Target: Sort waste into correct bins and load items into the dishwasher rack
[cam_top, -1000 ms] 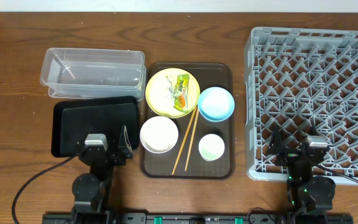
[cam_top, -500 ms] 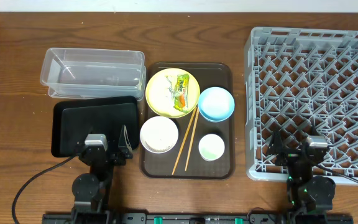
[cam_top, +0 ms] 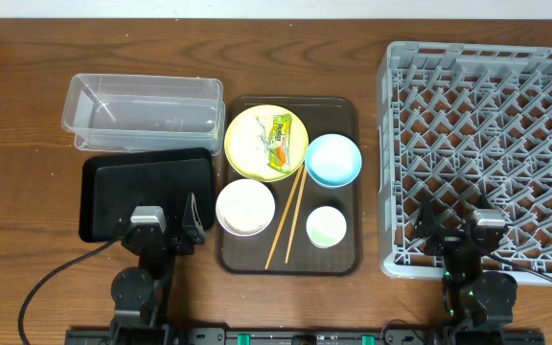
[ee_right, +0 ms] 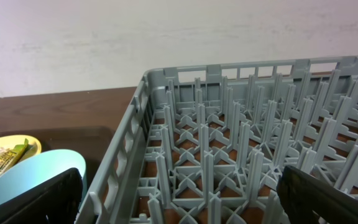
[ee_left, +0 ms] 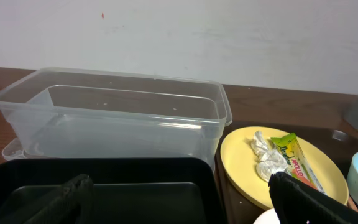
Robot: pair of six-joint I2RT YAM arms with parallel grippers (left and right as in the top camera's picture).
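A yellow plate (cam_top: 265, 142) on the brown serving tray (cam_top: 345, 257) holds a yellow-green wrapper (cam_top: 280, 138) and a white scrap (ee_left: 265, 155). A light blue bowl (cam_top: 333, 159), a white bowl (cam_top: 245, 207), a pale cup (cam_top: 326, 226) and two chopsticks (cam_top: 286, 218) lie on the same tray. The clear tub (cam_top: 142, 111) and black tray (cam_top: 147, 194) sit to the left. The grey rack (cam_top: 487, 144) stands at the right. My left gripper (cam_top: 161, 230) is open over the black tray's near edge. My right gripper (cam_top: 463, 235) is open over the rack's near left corner. Both are empty.
The brown wooden table (cam_top: 27, 144) runs under everything. A pale wall (ee_left: 179, 31) stands behind the table's far edge. Cables (cam_top: 46, 283) trail from the grippers near the front edge.
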